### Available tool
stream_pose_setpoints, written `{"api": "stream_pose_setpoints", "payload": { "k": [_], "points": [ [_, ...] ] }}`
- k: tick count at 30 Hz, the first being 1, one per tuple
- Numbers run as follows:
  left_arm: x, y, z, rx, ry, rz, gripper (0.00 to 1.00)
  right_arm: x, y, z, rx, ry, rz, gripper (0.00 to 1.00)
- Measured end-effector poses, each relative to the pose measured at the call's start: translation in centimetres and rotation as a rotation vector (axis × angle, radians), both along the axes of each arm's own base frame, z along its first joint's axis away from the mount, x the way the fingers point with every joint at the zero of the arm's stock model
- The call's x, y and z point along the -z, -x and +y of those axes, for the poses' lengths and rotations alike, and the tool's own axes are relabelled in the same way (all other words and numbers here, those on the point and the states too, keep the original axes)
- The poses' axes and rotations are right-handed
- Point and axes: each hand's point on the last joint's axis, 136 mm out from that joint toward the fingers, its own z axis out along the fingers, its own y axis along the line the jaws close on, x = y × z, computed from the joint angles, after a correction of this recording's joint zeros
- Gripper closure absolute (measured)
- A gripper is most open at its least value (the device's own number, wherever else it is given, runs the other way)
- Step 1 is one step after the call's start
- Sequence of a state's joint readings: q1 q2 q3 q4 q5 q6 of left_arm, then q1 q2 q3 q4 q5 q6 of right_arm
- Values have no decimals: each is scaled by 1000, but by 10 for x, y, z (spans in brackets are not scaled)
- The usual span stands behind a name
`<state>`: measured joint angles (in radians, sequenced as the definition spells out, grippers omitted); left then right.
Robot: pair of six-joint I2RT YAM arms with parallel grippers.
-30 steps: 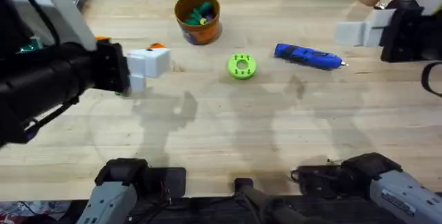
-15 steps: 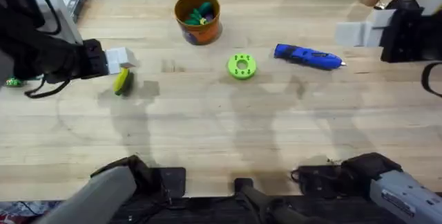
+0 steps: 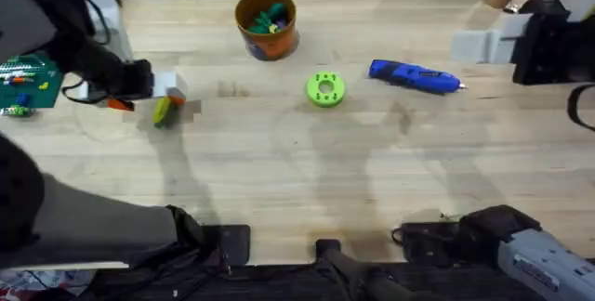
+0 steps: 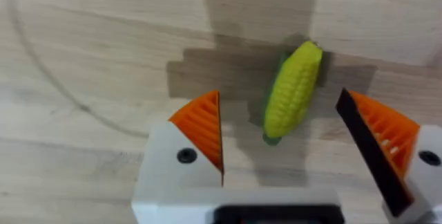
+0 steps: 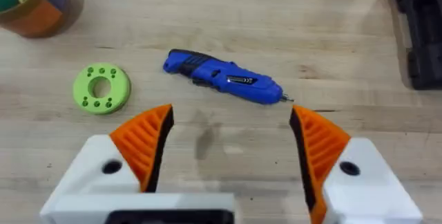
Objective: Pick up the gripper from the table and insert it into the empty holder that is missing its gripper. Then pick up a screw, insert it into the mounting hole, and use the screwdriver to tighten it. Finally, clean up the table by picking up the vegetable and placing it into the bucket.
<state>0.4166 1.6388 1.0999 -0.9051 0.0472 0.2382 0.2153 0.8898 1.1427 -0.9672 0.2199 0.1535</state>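
One vegetable (image 4: 293, 89) between the wide-open left tool (image 4: 286, 137); right tool (image 5: 231, 151) open, empty, above one screwdriver (image 5: 224, 77)

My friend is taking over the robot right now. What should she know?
Left gripper: open, over the vegetable, which lies on the table, not yet gripped.
Right gripper: open, holding nothing, above the screwdriver and the green disc.
Bucket: at the far side, already holding small toys.
Left to do: grip the vegetable, carry it to the bucket, drop it in. Whether the insert and screw steps are done can't be told.
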Motion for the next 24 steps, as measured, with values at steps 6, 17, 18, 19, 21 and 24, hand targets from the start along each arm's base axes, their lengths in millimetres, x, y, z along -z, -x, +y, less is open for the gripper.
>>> {"api": "stream_pose_setpoints", "payload": {
  "k": [6, 17, 18, 19, 21, 24],
  "points": [
    [26, 1, -11, 68, 41, 75, 14, 0, 0, 0, 0, 1, 2, 5],
    [27, 0, -9, 71, 35, 80, 14, 0, 0, 0, 0, 0, 2, 4],
    [27, 0, -9, 71, 35, 80, 14, 0, 0, 0, 0, 0, 2, 4],
    [27, 0, -9, 71, 35, 80, 14, 0, 0, 0, 0, 0, 2, 4],
    [27, 0, -9, 71, 35, 80, 14, 0, 0, 0, 0, 0, 2, 4],
    [27, 0, -9, 71, 35, 80, 14, 0, 0, 0, 0, 0, 2, 4]
  ]
}}
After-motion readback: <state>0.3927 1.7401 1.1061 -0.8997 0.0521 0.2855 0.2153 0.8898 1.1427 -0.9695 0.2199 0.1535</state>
